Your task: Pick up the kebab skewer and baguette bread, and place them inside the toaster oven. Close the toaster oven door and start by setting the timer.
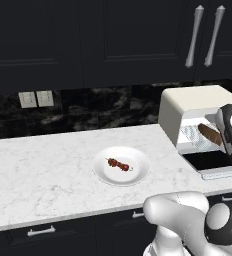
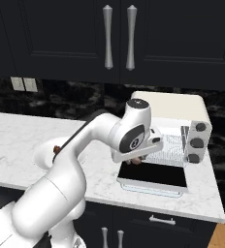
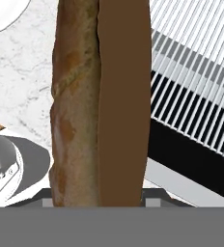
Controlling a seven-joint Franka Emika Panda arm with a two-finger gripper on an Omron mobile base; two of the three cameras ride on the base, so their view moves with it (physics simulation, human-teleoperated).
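Fingers, apparently clamping the baguette bread (image 1: 209, 134), hover before the toaster oven (image 1: 188, 102).

We see a white marble countertop (image 1: 48, 165) running under dark upper cabinets (image 1: 88, 40), two of whose doors carry long silver bar handles (image 2: 118, 38). On the counter sits a round white ceramic plate (image 1: 138, 172). Behind it rises a black veined stone backsplash (image 1: 103, 107) with a pale double wall outlet (image 1: 36, 99). Dark lower drawers (image 1: 63, 235) show short silver pulls (image 1: 40, 231).
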